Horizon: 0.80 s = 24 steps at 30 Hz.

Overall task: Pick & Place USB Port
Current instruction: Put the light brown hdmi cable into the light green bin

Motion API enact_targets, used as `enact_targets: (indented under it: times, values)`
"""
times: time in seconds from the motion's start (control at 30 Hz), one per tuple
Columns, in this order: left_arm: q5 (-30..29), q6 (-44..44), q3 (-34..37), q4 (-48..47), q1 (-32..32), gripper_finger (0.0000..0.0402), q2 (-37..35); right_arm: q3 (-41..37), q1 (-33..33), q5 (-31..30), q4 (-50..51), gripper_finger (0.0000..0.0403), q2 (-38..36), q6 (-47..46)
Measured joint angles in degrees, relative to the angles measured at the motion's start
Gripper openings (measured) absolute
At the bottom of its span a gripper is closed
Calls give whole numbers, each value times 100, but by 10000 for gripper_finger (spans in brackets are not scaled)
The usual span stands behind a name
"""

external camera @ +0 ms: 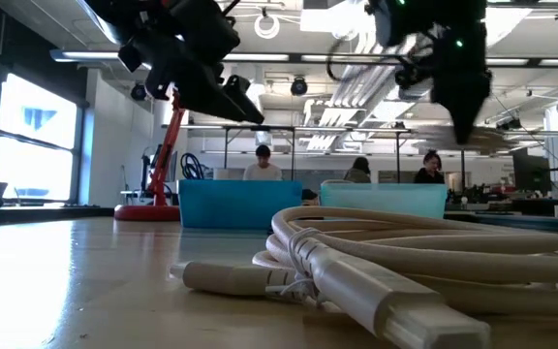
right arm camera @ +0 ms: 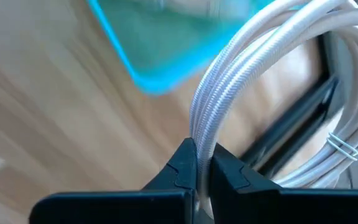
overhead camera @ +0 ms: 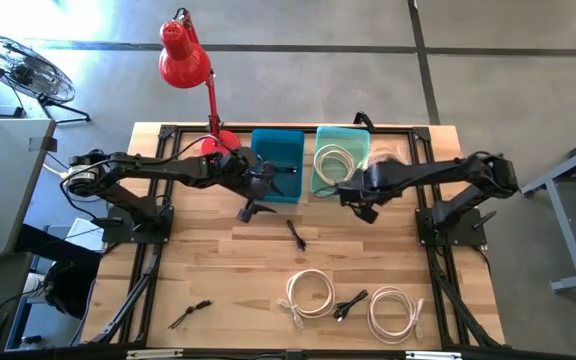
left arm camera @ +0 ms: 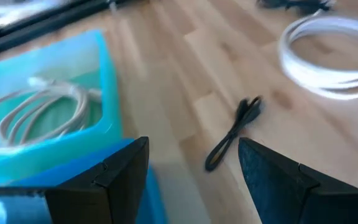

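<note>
Right pincer [right arm camera: 204, 163] is pinched tight on a white cable [right arm camera: 241, 81], holding the coil up off the tabletop [overhead camera: 218, 265] just beside the teal bin [overhead camera: 340, 160], near the far edge. Left pincer [left arm camera: 191, 168] hangs wide apart and empty beside the blue bin [overhead camera: 276, 163]. A black cable [overhead camera: 296, 235] lies alone mid-tabletop with bare wood all round it. Two more white coils [overhead camera: 310, 295] and a black one [overhead camera: 350, 304] crowd the near edge; another black cable [overhead camera: 189, 313] sits toward the near left corner.
</note>
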<state>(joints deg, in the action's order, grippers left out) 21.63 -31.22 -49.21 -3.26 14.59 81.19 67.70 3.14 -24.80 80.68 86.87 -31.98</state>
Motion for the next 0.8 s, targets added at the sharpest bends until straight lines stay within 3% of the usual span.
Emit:
enact_targets:
  times: [0.2,0.4,0.8]
  values:
    - [-665,-17,0,-141,2,246,0,534,326,-150,-1286,8,-2,1309]
    - [-752,0,0,-143,2,246,0,551,905,458,-2737,8,85,2492]
    - [-790,4,0,-296,2,246,0,548,1416,1191,-3053,8,1095,2954]
